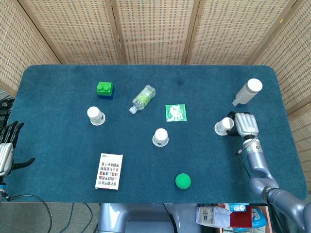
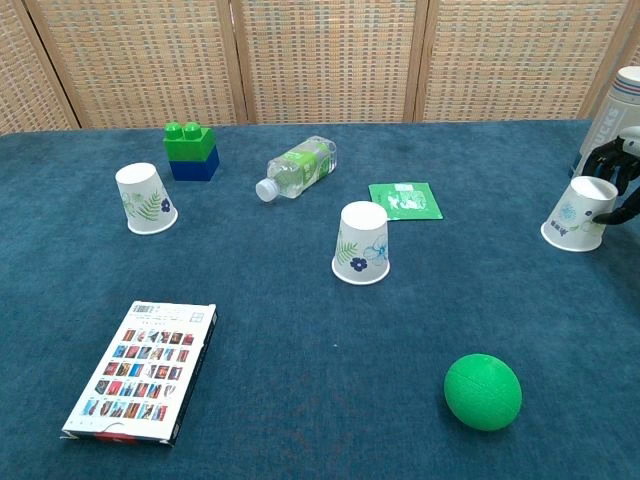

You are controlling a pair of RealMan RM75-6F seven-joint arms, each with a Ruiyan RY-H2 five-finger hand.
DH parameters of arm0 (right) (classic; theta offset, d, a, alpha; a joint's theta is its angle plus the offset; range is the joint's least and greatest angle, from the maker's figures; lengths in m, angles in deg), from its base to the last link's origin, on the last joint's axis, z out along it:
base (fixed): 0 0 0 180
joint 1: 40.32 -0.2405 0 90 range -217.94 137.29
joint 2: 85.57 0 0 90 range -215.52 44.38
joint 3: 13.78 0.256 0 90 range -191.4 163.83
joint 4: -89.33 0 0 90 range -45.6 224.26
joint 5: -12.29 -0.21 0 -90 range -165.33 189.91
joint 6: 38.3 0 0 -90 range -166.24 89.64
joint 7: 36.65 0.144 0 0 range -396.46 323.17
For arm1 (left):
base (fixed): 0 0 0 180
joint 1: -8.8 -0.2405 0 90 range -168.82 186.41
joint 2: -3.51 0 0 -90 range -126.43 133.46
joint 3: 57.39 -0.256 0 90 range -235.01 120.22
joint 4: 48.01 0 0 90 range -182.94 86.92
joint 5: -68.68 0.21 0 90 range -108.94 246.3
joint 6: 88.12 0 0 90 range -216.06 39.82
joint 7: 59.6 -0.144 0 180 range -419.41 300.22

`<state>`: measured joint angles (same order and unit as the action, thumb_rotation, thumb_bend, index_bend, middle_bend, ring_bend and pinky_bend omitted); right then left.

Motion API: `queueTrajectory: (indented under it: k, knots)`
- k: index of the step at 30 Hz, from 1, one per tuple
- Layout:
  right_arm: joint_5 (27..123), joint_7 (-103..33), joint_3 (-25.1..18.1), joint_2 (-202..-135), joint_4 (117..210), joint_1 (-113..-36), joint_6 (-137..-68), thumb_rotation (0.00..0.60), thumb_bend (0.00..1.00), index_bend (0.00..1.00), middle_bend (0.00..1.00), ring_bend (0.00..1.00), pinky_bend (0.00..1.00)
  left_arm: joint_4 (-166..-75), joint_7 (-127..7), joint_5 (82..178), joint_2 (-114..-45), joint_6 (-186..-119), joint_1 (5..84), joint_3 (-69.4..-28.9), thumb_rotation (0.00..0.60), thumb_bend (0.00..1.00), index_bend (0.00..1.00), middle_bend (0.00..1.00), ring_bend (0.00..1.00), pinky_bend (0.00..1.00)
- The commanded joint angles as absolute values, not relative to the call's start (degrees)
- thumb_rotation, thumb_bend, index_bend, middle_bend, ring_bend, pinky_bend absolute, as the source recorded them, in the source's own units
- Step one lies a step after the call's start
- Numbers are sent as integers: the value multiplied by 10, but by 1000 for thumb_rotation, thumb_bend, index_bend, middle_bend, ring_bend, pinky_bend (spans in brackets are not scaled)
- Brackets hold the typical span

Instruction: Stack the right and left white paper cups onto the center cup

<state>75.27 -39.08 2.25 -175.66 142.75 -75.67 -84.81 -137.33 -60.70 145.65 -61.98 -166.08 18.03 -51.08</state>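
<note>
Looking down from the head view, the right hand [image 1: 245, 124] sits right up against the right cup [image 1: 224, 126], fingers curled toward it, though I can't tell if it's actually gripping. The center cup [image 1: 160, 137] stands upside down mid-table, and the left cup [image 1: 95, 115] is well off to the left. Way over at the near-left edge the left hand [image 1: 7, 150] hangs off the table [image 1: 58, 160] with fingers spread, holding nothing. A green ball [image 1: 182, 180] lies near the front.

From the chest view, the right cup [image 2: 578, 213] is tilted a bit, with dark fingers [image 2: 612, 162] bent around its far side. The center cup [image 2: 361, 243] is upright on its rim, and the left cup [image 2: 144, 198] leans near a green block [image 2: 190, 150].
</note>
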Motion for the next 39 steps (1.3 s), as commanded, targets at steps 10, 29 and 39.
queueTrajectory:
  k: [10, 29, 39]
  knots:
    - [821, -338, 28, -1691, 1555, -743, -934, 600, 434, 486, 610, 497, 329, -1373, -598, 1443, -615, -1642, 185, -511, 600, 92, 0, 0, 0, 0]
    - [786, -498, 71, -1646, 1834, -841, -923, 600, 436, 486, 598, 497, 329, -1381, -603, 1456, -614, -1646, 188, -517, 600, 93, 0, 0, 0, 0]
    - [692, -565, 64, -1718, 1808, -895, -904, 600, 436, 486, 587, 497, 329, -1380, -604, 1459, -616, -1643, 189, -522, 600, 93, 0, 0, 0, 0]
